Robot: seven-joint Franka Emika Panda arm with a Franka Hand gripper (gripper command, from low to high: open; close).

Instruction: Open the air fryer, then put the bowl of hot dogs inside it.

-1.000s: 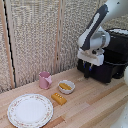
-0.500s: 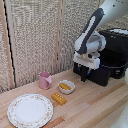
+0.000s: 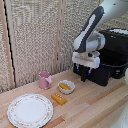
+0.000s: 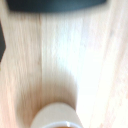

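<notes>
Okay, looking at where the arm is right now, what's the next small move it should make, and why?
Probably carry the end effector down toward the bowl on the exterior view's left. The air fryer drawer looks already pulled out. The end effector hangs above the table, beside the fryer, holding nothing. The bowl, with the hot dogs, sits untouched; the wrist view shows only its rim.

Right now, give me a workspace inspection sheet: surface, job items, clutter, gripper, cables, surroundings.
Surface: light wooden table, bare wood in the wrist view.
Job's things: black air fryer at the exterior view's right, its drawer looks pulled out; handle not clearly seen. Cream bowl with yellow-orange hot dogs stands on the table, outside the fryer.
Clutter: pink mug, floral-rimmed plate, yellow-orange block beside the bowl.
Gripper: gripper hangs above the table between fryer and bowl, holding nothing; jaw state unclear.
Cables: a black one runs from the arm across the fryer's front.
Surroundings: woven screen behind the table.
</notes>
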